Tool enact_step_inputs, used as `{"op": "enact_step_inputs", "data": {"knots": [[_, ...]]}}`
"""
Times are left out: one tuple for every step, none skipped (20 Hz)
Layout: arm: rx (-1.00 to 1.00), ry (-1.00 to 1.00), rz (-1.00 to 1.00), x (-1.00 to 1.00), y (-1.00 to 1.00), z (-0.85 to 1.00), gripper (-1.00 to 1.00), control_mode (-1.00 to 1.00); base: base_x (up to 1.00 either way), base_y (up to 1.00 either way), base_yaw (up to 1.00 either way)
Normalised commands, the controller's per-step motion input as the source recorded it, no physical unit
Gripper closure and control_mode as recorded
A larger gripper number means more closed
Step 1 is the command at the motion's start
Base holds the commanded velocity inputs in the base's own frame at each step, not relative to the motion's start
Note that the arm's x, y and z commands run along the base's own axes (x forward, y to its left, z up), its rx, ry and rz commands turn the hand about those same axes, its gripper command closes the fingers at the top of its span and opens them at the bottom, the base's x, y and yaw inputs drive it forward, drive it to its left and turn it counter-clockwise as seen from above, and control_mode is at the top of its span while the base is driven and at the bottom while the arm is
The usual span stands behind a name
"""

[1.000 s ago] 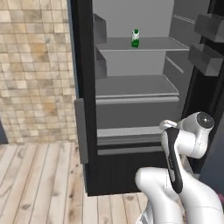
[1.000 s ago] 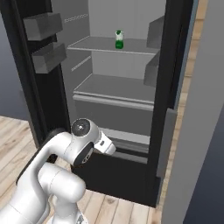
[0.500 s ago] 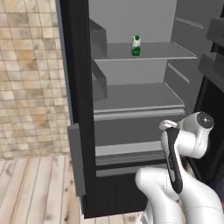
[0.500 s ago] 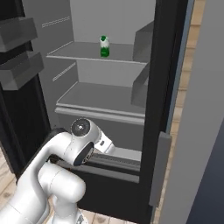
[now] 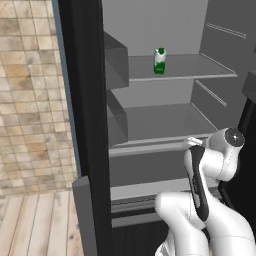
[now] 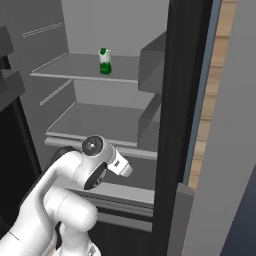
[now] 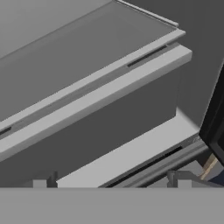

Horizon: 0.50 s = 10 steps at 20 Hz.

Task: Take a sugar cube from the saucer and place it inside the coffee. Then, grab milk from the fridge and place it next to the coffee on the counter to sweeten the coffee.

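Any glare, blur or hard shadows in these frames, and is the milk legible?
Left base view: flat, even rendered light, no glare; the milk reads sharply on the fridge shelf. Right base view: the same, with soft shading under the shelves. Hand view: slightly soft, pixelated edges, plain grey shelves, no glare.

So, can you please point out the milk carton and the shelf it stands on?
milk carton [image 5: 159, 62], left base view, on its white body.
upper shelf [image 5: 200, 67], left base view, on its bare surface right of the carton.
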Motion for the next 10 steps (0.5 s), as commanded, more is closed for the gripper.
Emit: {"op": "enact_step_inputs", "data": {"knots": [[0.00,0.00,0.00,0.00,0.00,0.00,-1.00,1.00,0.31,0.00,-0.01],[-0.07,0.00,0.00,0.19,0.00,0.00,-1.00,-1.00,0.00,0.00,0.00],[-0.07,0.00,0.00,0.13,0.00,0.00,-1.00,-1.00,0.00,0.00,0.00],[-0.07,-0.01,0.00,0.09,0.00,0.11,-1.00,-1.00,0.00,0.00,0.00],[-0.07,-0.03,0.00,0.07,0.00,0.22,-1.00,-1.00,0.00,0.00,0.00],[-0.05,-0.07,0.00,0.00,0.00,0.38,-1.00,-1.00,0.00,0.00,0.00],[-0.04,-0.09,0.00,0.00,0.00,0.49,-1.00,-1.00,0.00,0.00,0.00],[-0.04,-0.10,0.00,0.00,0.00,0.54,-1.00,-1.00,0.00,0.00,0.00],[-0.04,-0.12,0.00,0.00,0.00,0.60,-1.00,-1.00,0.00,0.00,0.00],[-0.04,-0.14,0.01,0.00,0.00,0.71,-1.00,-1.00,0.00,0.00,0.00]]}}
